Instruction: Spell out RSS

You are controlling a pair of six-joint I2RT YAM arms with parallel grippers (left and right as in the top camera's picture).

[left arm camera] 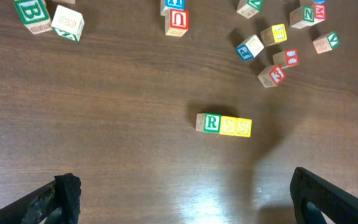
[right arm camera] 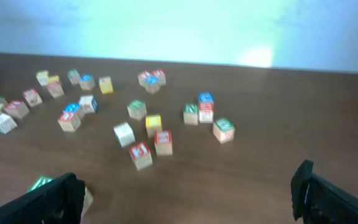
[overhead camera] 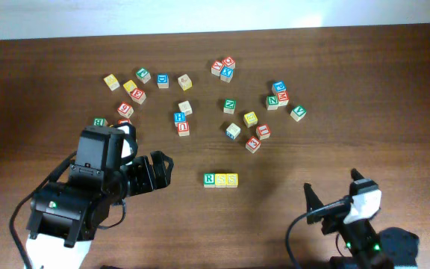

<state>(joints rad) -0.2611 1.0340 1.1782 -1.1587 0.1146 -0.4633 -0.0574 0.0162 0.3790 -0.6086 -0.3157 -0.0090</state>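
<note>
Overhead view: left hand (overhead camera: 163, 172) gapes wide and empty, just left of the RSS row (overhead camera: 221, 179); right hand (overhead camera: 333, 188), equally wide and empty, sits right of the row. The row's three cubes touch on the wooden surface (overhead camera: 364, 82); loose alphabet cubes (overhead camera: 234, 131) scatter beyond the row

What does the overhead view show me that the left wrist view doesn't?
Only overhead: both arms, with the left end effector and right end effector open and clear of the word, plus the full scatter of spare cubes across the far part of the table.
Only left wrist: a close look at the word, with the green R cube and then two yellow cubes touching in a straight line.
Both: the RSS row and the nearest cluster of yellow, blue and red cubes beyond it.
</note>
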